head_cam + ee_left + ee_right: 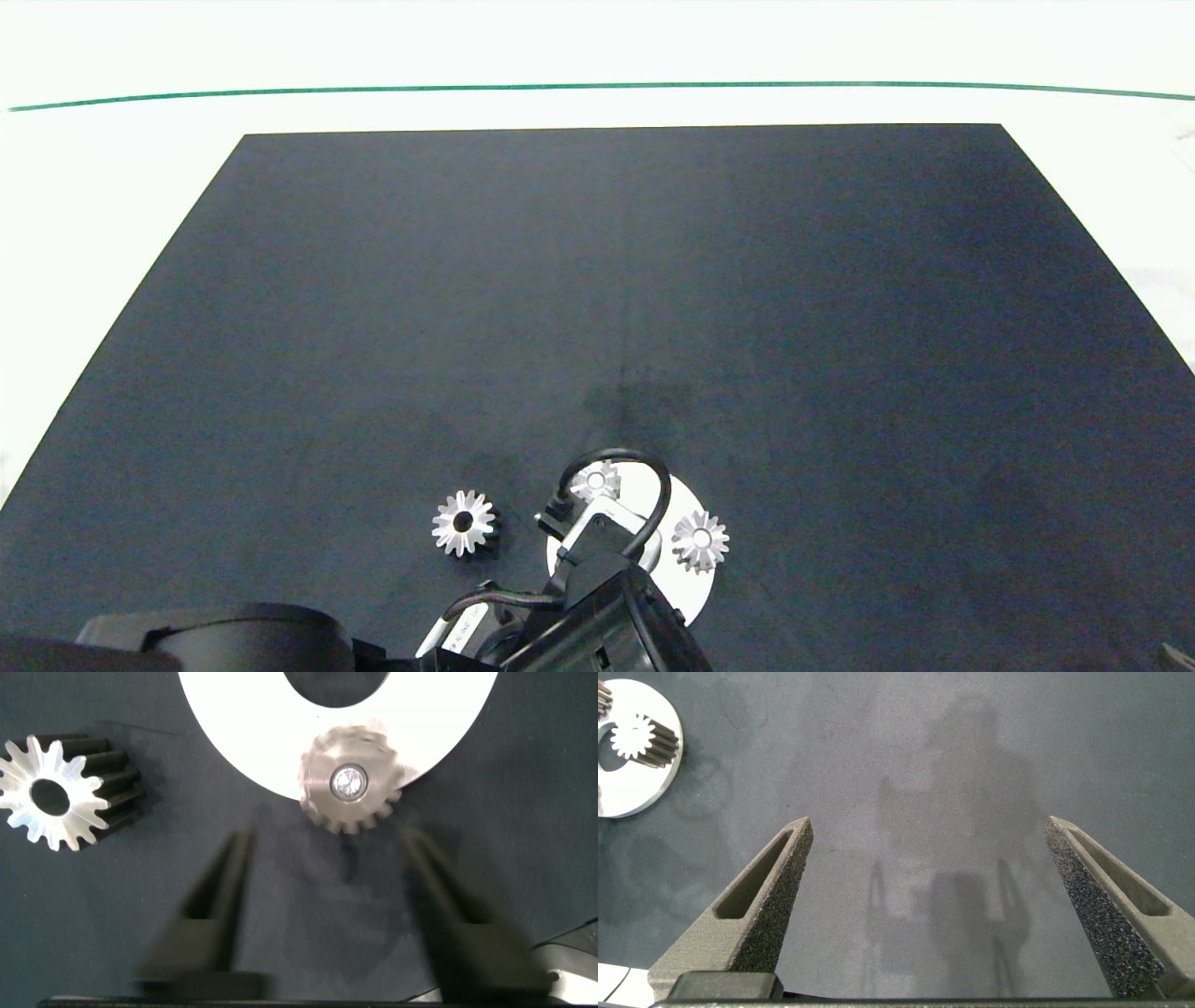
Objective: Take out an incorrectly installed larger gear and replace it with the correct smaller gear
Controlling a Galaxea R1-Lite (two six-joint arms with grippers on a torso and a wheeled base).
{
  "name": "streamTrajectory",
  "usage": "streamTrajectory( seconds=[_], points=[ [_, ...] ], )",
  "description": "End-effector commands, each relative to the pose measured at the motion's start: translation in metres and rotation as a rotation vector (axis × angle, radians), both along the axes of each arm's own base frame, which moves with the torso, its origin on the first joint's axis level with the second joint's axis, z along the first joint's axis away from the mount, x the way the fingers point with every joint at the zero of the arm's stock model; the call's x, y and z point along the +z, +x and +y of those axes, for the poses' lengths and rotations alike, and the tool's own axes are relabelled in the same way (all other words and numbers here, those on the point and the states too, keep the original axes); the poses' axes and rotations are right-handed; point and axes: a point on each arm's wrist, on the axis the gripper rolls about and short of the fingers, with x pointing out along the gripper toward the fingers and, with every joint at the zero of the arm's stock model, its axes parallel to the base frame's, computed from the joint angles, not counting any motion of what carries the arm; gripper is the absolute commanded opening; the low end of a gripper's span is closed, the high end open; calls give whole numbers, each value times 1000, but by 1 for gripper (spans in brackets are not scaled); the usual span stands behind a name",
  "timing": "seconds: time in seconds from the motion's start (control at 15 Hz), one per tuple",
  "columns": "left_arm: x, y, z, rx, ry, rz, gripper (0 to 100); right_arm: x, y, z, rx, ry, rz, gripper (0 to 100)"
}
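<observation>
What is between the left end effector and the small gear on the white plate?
Nothing visible. The open left end effector faces the small gear at the white plate's edge, with only bare mat between. The big gear lies off to one side. The right end effector is well away.

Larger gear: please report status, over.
Left gripper open over a gear on white plate. Right gripper open, above bare mat. Larger gear on mat, off plate.
</observation>
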Motion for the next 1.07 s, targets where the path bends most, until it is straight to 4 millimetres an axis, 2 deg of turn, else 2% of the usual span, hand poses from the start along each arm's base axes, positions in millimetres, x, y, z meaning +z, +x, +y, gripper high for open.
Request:
streamTrajectory(
  seconds=[0.07, 0.13, 0.27, 0.47, 0.6, 0.67, 0.8, 0.93, 1.07],
  points=[
    [12, -1, 6, -1, -35, -21, 100, 0, 0, 0, 1, 0, 2, 100],
    [21, 0, 11, 1, -54, -37, 100, 0, 0, 0, 1, 0, 2, 100],
    [47, 9, 40, 37, -89, -91, 100, -1, 0, 0, 1, 0, 3, 100],
    [87, 17, 107, 178, -131, -196, 100, -1, 0, 0, 1, 0, 5, 100],
    [109, 11, 160, 330, -141, -287, 100, 0, 0, 0, 1, -1, 0, 100],
    [118, 1, 183, 387, -142, -345, 100, 1, 0, 0, -8, -5, -5, 100],
    [128, -28, 216, 459, -125, -445, 100, 7, -10, -2, -66, -39, -83, 100],
    [128, -58, 238, 526, -128, -527, 100, 8, -14, -6, -177, -160, -117, 100],
    [120, -90, 254, 605, -164, -604, 100, 12, -16, -7, -229, -186, -136, 100]
  ],
)
